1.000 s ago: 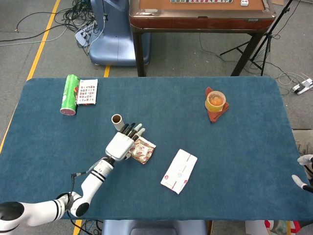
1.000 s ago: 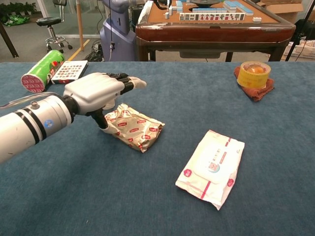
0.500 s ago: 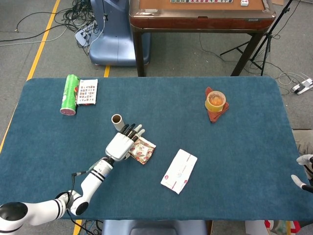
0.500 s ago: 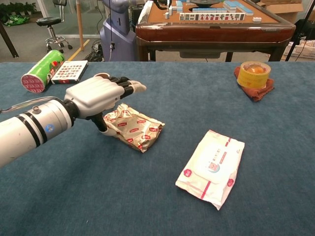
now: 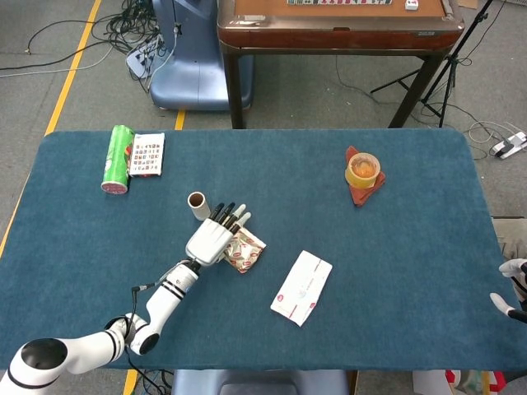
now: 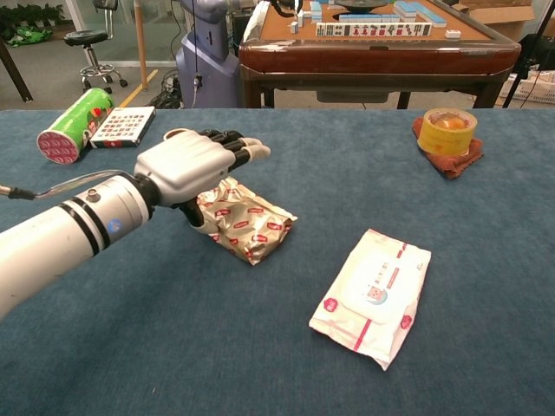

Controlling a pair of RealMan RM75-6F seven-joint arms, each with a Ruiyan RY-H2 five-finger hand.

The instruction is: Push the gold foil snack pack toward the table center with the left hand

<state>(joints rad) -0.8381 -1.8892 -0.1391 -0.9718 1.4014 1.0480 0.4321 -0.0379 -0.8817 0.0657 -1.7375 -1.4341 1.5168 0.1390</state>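
Observation:
The gold foil snack pack [image 5: 248, 252] [image 6: 251, 224], crinkled with red labels, lies on the blue table left of centre. My left hand [image 5: 216, 236] [image 6: 195, 160] rests against its left side, fingers stretched over its top and thumb pressed on its near-left edge. It holds nothing. At the far right edge of the head view, only a bit of my right hand [image 5: 512, 296] shows beside the table; how its fingers stand is unclear.
A white wipes pack [image 5: 301, 287] [image 6: 373, 293] lies right of the snack pack. A small white tube [image 5: 198, 203] stands just behind my left hand. A green can [image 5: 118, 159] and a card sit far left; a tape roll on a red cloth [image 5: 363, 173] is far right.
My left hand has moved right and slightly away from me, shoving the gold pack a short way toward the table centre. The right hand has stayed put.

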